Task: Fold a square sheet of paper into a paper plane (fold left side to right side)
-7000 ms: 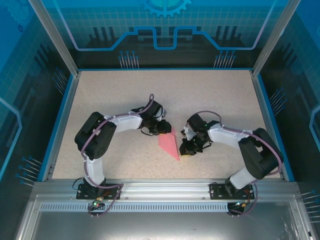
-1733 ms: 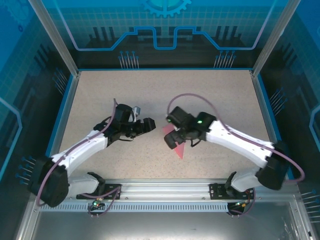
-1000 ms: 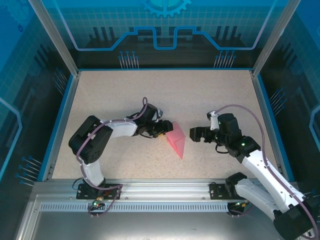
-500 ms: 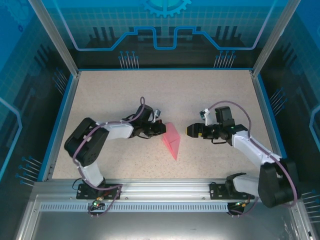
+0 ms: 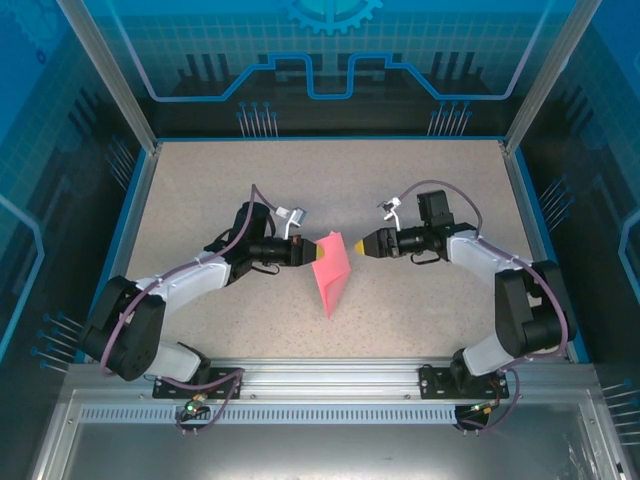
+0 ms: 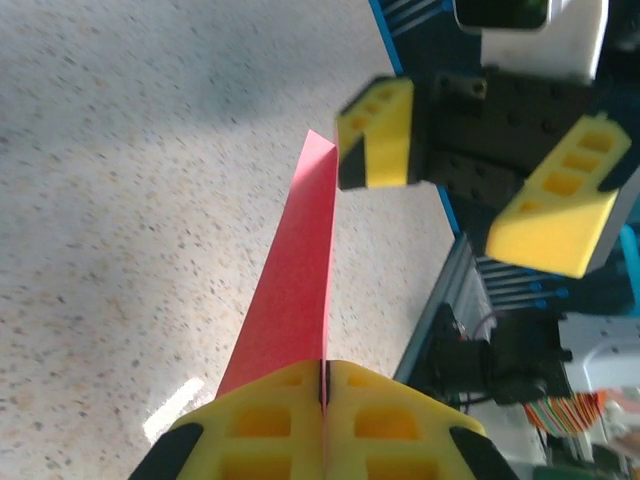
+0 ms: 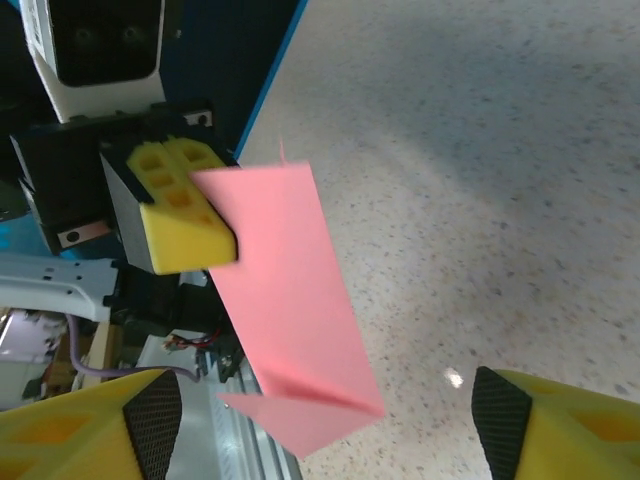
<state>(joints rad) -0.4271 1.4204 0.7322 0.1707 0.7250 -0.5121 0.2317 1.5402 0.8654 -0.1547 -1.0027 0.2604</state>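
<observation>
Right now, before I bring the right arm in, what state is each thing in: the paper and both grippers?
paper: folded to a narrow pointed shape, pinched at one edge, standing edge-up.
left gripper: shut on the paper.
right gripper: open, close to the paper's free edge, not gripping it.

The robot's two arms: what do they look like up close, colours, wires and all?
The left arm and right arm each have white shell segments between chunky black joints, with a thin purple-grey cable looping alongside. Both are bolted to a silver metal rail. The left tool and right tool are black blocks ending in two bright yellow wedge-shaped fingers with moulded rectangular pockets.
</observation>
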